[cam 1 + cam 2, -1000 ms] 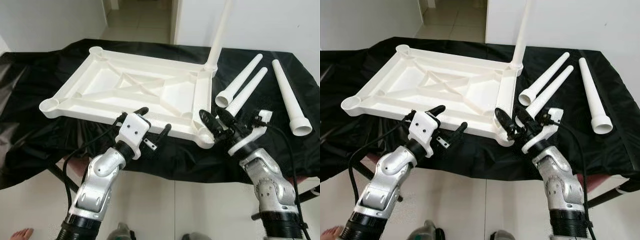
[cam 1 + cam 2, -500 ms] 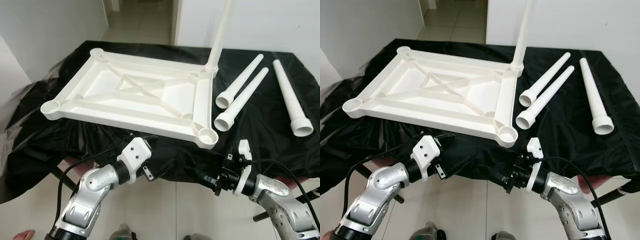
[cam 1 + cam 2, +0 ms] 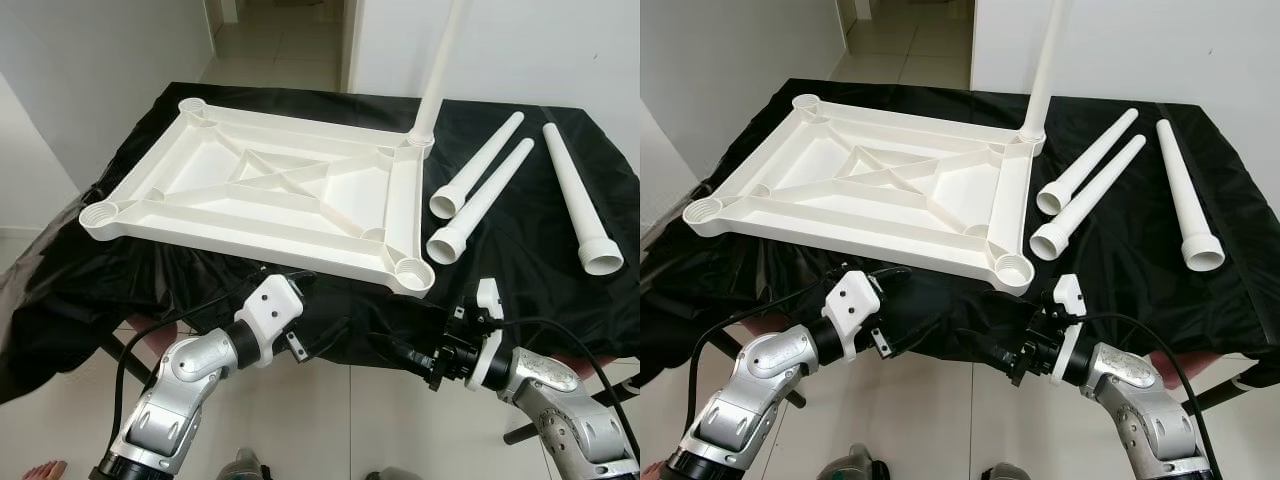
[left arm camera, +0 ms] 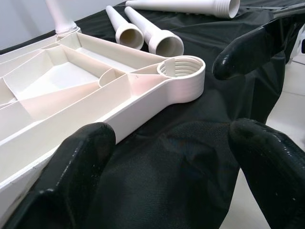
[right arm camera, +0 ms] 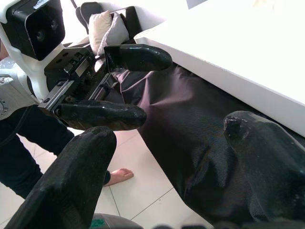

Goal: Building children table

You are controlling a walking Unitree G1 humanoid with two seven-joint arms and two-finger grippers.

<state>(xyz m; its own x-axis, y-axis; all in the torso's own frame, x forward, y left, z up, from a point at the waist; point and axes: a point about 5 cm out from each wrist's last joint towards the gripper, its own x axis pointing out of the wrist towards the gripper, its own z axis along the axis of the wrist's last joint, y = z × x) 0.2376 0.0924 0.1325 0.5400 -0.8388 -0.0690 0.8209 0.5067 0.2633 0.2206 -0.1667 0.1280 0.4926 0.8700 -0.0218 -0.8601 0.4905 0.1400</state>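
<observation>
Tabletop [image 3: 270,195] upside down, frame centre; one leg [image 3: 440,70] fitted, three legs [image 3: 480,190] loose upper right. Left gripper [image 3: 318,318] and right gripper [image 3: 395,350] wide, empty, low centre. Advise grasping leg mid-shaft, aligning with threaded socket [image 3: 413,270]

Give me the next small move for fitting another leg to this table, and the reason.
Probably raise the right gripper toward the nearest loose leg and grasp it. One leg already stands in the upturned tabletop, three lie loose on the black cloth, and the near threaded socket is empty. Both grippers, the left gripper too, hang open below the table edge.
</observation>
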